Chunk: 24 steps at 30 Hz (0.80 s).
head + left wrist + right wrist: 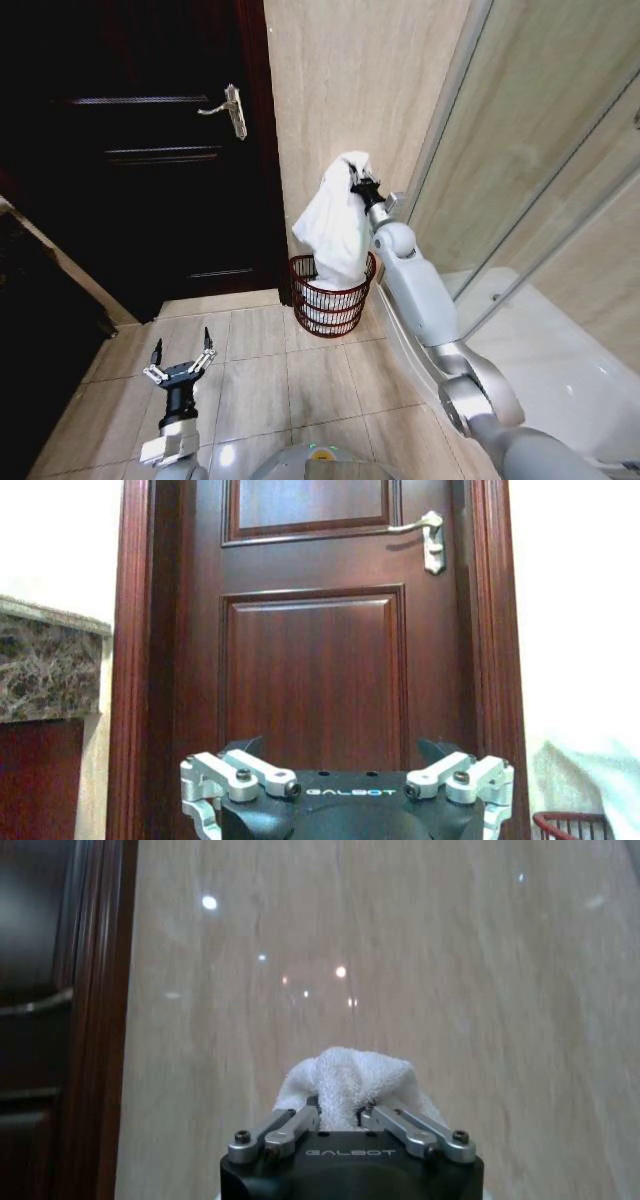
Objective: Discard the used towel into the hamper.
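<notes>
My right gripper pinches the white terry towel above the red-brown wire hamper; my left gripper hangs low, jaws wide.

We're in a home bathroom here: a slanted glass shower screen runs down the right, beige stone-look wall tiles rise behind, and glossy tile floor spreads below. A dark wooden panelled door with a lever handle closes it off (a marble-topped vanity sits beside it), and a wire hamper stands against the wall.
</notes>
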### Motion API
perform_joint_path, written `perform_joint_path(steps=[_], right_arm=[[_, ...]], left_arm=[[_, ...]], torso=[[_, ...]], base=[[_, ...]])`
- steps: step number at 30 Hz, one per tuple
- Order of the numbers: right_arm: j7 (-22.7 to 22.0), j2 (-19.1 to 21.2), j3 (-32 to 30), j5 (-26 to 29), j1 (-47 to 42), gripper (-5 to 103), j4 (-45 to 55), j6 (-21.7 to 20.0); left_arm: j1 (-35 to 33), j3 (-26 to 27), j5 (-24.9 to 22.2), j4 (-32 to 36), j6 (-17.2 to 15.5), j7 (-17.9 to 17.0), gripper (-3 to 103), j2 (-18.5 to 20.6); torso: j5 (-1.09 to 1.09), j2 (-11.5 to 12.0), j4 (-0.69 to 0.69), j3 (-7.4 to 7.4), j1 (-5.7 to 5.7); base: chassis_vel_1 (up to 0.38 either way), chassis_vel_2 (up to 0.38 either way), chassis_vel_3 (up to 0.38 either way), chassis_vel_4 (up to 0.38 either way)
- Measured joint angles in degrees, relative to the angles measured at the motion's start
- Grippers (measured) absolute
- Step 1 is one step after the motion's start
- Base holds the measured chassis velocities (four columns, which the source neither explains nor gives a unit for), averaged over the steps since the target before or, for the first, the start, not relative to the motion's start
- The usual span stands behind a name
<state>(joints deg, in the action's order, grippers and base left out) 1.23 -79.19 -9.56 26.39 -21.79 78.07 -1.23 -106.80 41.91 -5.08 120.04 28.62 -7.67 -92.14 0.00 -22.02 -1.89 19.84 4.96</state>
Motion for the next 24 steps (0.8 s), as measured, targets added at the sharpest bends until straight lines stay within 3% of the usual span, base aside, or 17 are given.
perform_joint_path(steps=[14, 17, 22, 24], right_arm=[[3.83, -0.26, -2.09, -3.85, -9.45, 12, -6.63, 4.20], [3.93, 0.16, -2.67, -4.48, -10.60, 12, -7.24, 3.27], [4.56, 1.34, -4.30, -6.33, -13.04, 12, -7.61, -1.59], [4.77, 1.55, -5.45, -8.19, -14.69, 12, -7.45, -5.29]], left_arm=[[-0.90, -0.27, 1.98, 1.55, 0.87, -0.28, 100, 0.00], [-0.78, -0.44, 2.34, 1.83, 0.77, -0.28, 100, 0.00], [-0.66, -0.83, 2.56, 2.59, 0.02, -0.29, 100, 0.00], [-0.61, -0.87, 2.56, 2.80, -0.21, -0.30, 100, 0.00]], torso=[[0.01, 0.00, 0.00, 0.00, 0.00], [0.01, 0.00, 0.00, 0.00, 0.00], [0.01, 0.00, 0.01, 0.00, 0.00], [0.01, 0.00, -0.01, 0.00, 0.00]], base=[[0.000, 0.000, 0.000, 0.000], [0.000, 0.000, 0.000, 0.000], [0.000, 0.000, 0.000, 0.000], [0.000, 0.000, 0.000, 0.000]])
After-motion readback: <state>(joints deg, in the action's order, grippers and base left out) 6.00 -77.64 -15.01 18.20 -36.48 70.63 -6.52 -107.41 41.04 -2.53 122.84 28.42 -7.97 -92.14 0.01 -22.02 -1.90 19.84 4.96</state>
